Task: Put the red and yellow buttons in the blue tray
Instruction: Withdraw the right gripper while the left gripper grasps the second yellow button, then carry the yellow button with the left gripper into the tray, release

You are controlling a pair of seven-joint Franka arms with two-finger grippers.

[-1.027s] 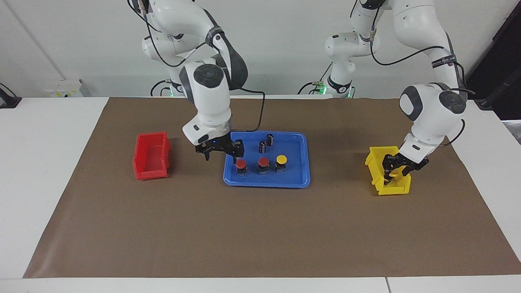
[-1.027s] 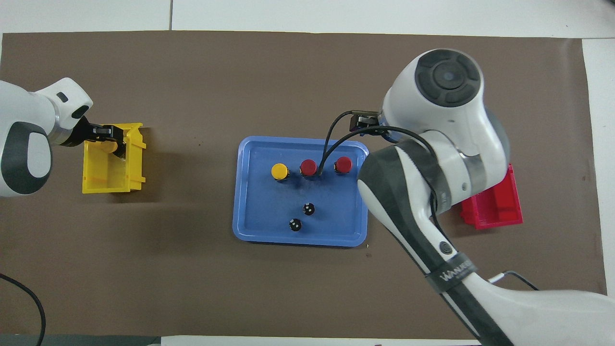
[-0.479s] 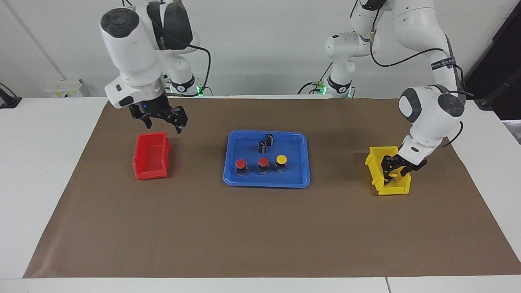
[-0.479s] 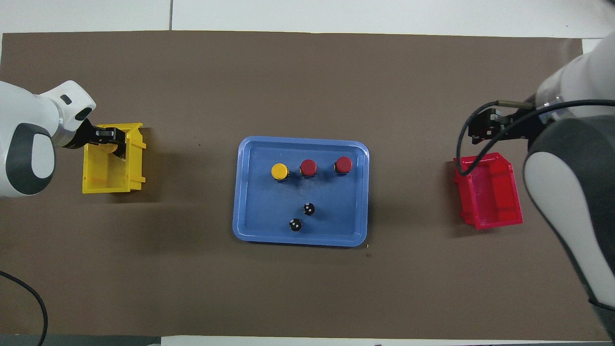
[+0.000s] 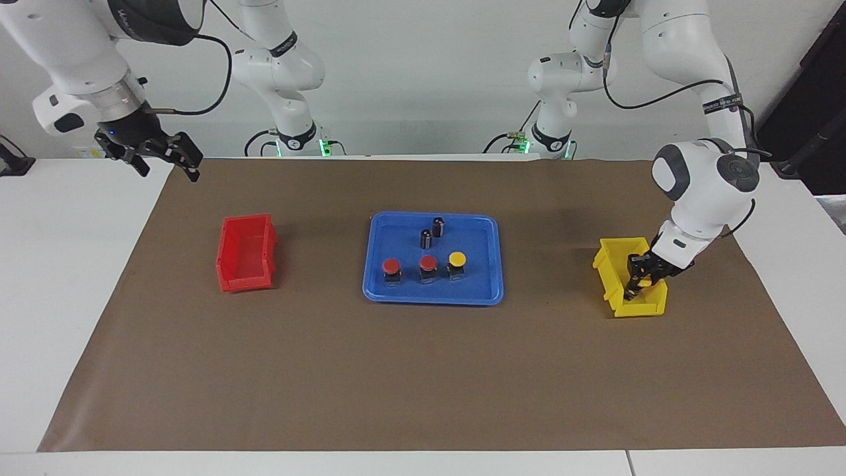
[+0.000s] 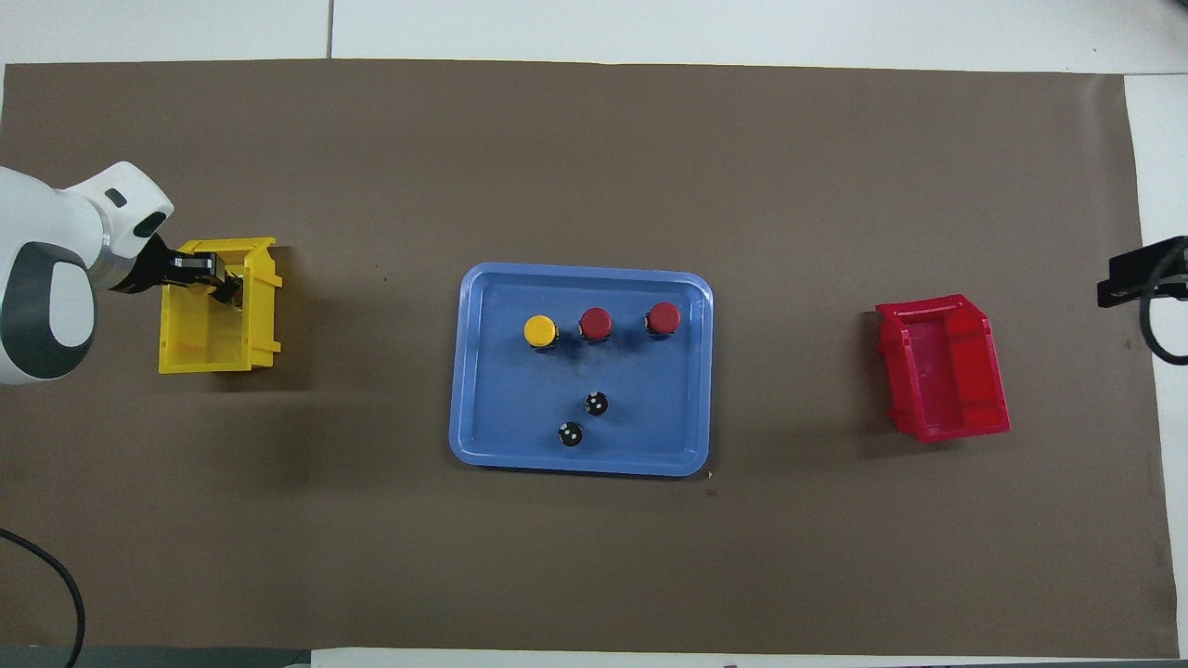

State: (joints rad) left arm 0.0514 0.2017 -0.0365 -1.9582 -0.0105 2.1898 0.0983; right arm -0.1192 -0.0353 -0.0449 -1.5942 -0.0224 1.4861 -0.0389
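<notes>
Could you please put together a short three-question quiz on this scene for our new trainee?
1. How many capped buttons stand in the blue tray?
2. True or false: the red bin holds a button.
3. The left gripper reaches into which container: A) blue tray, B) yellow bin, C) red bin?

Key: 1. Three: two red buttons and one yellow button. 2. False. 3. B. The right gripper is moving, raised over the table's edge at the right arm's end.

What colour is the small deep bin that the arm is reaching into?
Yellow: the small deep plastic bin, clearest in the facing view.
</notes>
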